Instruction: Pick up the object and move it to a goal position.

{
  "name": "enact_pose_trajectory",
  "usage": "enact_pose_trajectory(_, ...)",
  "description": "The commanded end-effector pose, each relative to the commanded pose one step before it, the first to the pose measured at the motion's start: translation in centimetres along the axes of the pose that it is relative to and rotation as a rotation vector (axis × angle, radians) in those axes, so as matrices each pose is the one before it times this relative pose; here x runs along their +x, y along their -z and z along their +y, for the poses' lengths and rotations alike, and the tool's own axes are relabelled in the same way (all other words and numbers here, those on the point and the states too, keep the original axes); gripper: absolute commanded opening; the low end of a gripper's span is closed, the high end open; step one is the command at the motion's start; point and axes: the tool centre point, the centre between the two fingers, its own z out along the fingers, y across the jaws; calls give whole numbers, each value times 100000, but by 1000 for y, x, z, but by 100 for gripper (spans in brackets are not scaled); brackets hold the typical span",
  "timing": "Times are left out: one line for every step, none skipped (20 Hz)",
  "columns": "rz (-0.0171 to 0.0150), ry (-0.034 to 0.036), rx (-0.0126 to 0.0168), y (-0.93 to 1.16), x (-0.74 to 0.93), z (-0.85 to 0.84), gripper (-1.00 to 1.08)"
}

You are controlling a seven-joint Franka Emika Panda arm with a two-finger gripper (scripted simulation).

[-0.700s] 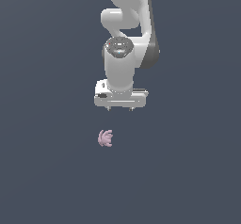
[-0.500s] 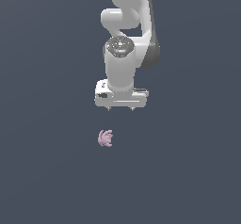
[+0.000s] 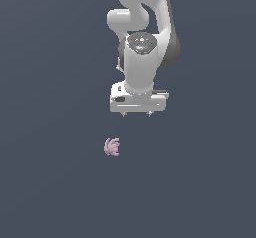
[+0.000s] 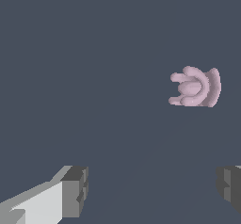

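Observation:
The object (image 3: 112, 146) is a tiny pale pink lump with several short curled lobes, lying on the dark grey floor. In the wrist view the object (image 4: 196, 87) is larger, lobes pointing sideways. My white gripper (image 3: 136, 114) hangs above the floor, beyond the object and toward the exterior view's right, apart from it. The wrist view shows my gripper (image 4: 153, 190) open, its two grey fingertips (image 4: 75, 191) spread wide with nothing between them; the object lies outside the gap.
A plain dark grey surface (image 3: 50, 182) fills the scene around the object. The white arm (image 3: 145, 27) rises behind the gripper toward the top of the exterior view.
The wrist has turned a little and the gripper has shifted slightly toward the exterior view's right. The object has stayed in place.

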Motion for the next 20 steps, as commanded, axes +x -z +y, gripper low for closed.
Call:
enact_pose_trajectory(-86,-190,-32,-10,-48,96,100)
enact_pose_trajectory(0,0,0,42,-47,-21,100)
enact_pose_trajectory(0,0,0,7,-3,-6,100)
enact_pose_trajectory(0,0,0,-30,35,13,100)
enact_pose_trajectory(0,0,0,-65,70,34,100)
enact_pose_trajectory(57,-33,22,-65,93,79,100)
enact_pose_trajectory(57,-102,23,-99,128,142,100)
enact_pose_trajectory(44,-110,17,-144,164,167,100)
enact_pose_trajectory(55,-143,19,-173,195,210,100)
enact_pose_trajectory(65,-170,20,-203,224,248,100)
enact_pose_trajectory(75,-192,19,-230,251,283,100)
enact_pose_trajectory(84,-201,17,-263,280,311,100)
enact_pose_trajectory(100,-227,15,-293,308,353,100)
enact_pose_trajectory(105,-236,9,-330,333,383,100)
enact_pose_trajectory(121,-276,2,-363,357,435,100)
enact_pose_trajectory(124,-283,-8,-405,381,469,100)
enact_pose_trajectory(135,-302,-19,-444,402,511,100)
enact_pose_trajectory(150,-331,-34,-483,421,562,100)
enact_pose_trajectory(156,-341,-50,-529,438,602,100)
enact_pose_trajectory(167,-360,-69,-570,449,648,100)
